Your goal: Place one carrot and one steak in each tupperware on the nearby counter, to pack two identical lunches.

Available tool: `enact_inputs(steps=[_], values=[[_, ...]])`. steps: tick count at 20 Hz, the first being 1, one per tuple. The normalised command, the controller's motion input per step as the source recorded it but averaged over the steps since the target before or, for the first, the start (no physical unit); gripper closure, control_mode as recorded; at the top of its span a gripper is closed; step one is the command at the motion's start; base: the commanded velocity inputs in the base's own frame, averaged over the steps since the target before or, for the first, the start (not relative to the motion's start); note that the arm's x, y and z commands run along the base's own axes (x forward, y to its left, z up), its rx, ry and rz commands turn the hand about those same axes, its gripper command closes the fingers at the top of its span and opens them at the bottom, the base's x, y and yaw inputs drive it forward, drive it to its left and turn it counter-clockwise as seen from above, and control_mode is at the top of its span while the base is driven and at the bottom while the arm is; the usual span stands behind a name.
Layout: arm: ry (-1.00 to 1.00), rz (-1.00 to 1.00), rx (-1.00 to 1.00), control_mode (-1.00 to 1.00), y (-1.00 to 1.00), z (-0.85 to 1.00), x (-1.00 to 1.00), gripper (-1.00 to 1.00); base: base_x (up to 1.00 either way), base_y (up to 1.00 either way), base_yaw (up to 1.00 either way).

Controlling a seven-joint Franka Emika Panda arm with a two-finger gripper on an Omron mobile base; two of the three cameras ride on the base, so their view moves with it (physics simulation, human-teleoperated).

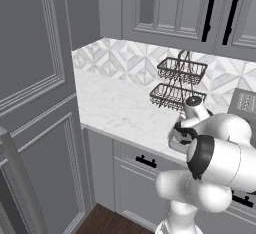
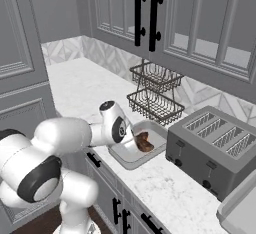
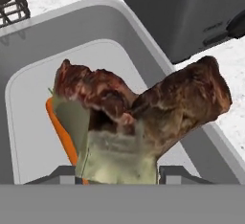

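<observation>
Two black wire baskets (image 2: pixel 155 92), stacked on one stand, sit at the back of the white marble counter (image 2: pixel 80 80), just behind the light-grey tupperware (image 2: pixel 150 127). To the right of that container stands a dark grey toaster (image 2: pixel 220 153) with four slots, close beside its right rim. In the hand view the toaster's dark side (image 3: pixel 191 12) rises just beyond the container's far wall, and a corner of the lower basket (image 3: pixel 12 0) shows at the upper left. The arm's white forearm covers the near left part of the container in the right base view. A second light-grey container (image 2: pixel 240 210) shows at the lower right edge, past the toaster.

The gripper (image 3: pixel 117 173) clasps the dark brown steak (image 3: pixel 143 108) with reddish patches; the meat stands up between the jaws over the container's floor (image 3: pixel 28 122). A carrot (image 3: pixel 62 132) lies on that floor, partly hidden behind the steak's left side. From the right the steak (image 2: pixel 143 142) appears inside the container's rim.
</observation>
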Motion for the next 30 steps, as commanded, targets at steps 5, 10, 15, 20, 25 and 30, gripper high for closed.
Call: enact_inputs(steps=[5,10,15,20,25,30], values=[[-0.01,0.0,0.0,-1.0,-0.01,-0.21,0.24,-1.0,0.0,0.0,0.0],[-0.02,0.0,0.0,-1.0,-0.09,-0.07,0.06,-1.0,0.0,0.0,0.0],[-0.08,-0.01,0.0,-1.0,-0.12,0.07,-0.19,-1.0,0.0,0.0,0.0],[-0.09,-0.01,0.0,-1.0,0.0,0.3,-0.39,-1.0,0.0,0.0,0.0],[-0.15,0.0,-0.02,-1.0,0.21,0.78,-0.25,-1.0,0.0,0.0,0.0],[-0.21,0.0,-0.06,-1.0,0.2,0.99,-0.52,-1.0,0.0,0.0,0.0]])
